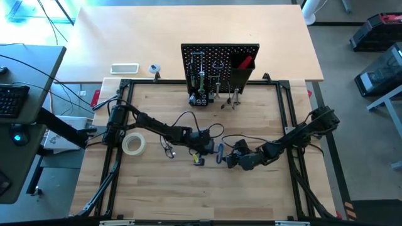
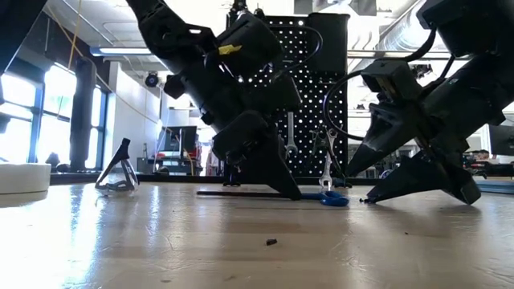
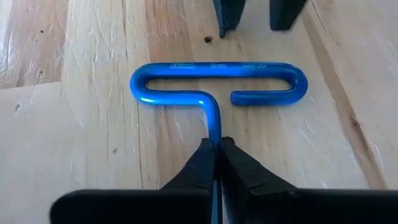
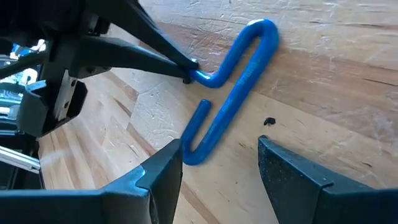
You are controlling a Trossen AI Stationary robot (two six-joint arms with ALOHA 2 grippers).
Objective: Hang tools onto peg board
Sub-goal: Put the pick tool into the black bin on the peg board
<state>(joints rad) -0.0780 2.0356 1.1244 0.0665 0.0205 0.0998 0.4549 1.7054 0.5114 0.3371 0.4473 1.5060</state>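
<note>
A blue-handled hex key [image 3: 217, 81] lies flat on the wooden table in front of the black peg board [image 1: 220, 63]. Its looped handle [image 4: 233, 93] points toward my right gripper. My left gripper [image 3: 216, 146] reaches in from the table's left and is shut on the key's shaft. My right gripper [image 4: 219, 144] stands open just beyond the handle on the table's right, its fingers low over the wood, touching nothing. Wrenches and other tools hang on the board's hooks [image 1: 204, 75]. My left gripper pinches the hex key's shaft [image 3: 213, 127] between its two fingertips, right behind the looped handle. The fingers slant down from the table's left and lie along the shaft. The key rests flat on the table, handle [image 2: 333, 198] on the wood.
A pale tape roll [image 1: 134, 144] lies left of the left arm, and clear glasses [image 2: 116, 172] stand near it. A small yellow and black thing [image 1: 198, 161] sits near the left gripper. Black frame rails [image 1: 290, 107] border the table. A white tray [image 1: 124, 68] lies beyond the far-left corner.
</note>
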